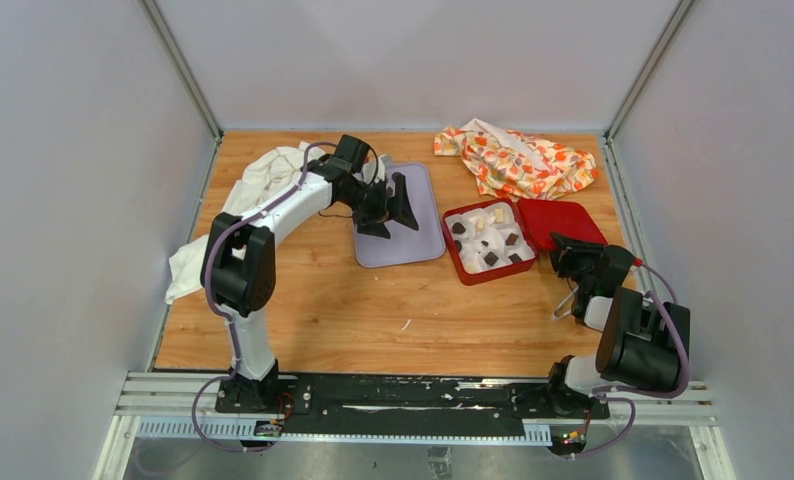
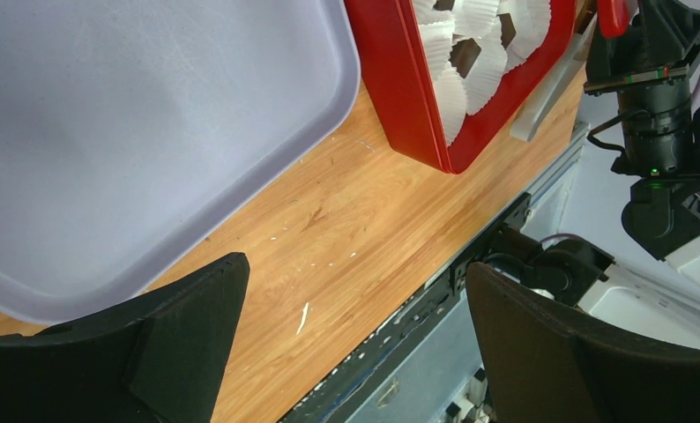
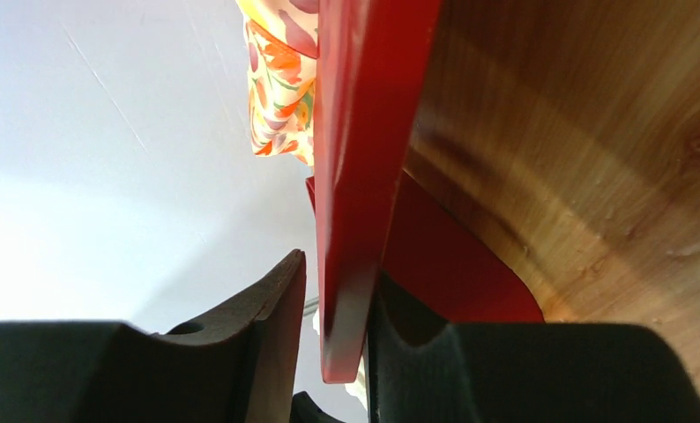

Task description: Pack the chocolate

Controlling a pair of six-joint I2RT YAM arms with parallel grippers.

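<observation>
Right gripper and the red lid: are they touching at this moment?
Touching. The right wrist view shows the red lid edge between the right gripper fingers, one finger pressed flush against it; whether the other also touches is unclear.

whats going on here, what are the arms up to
The red box sits open on the table, with chocolate pieces in white paper cups inside. The right end effector has its fingers on either side of the red lid lying beside the box; whether it is clamped firmly is unclear. The left end effector hangs wide open and empty above the near edge of the lavender tray.
</observation>
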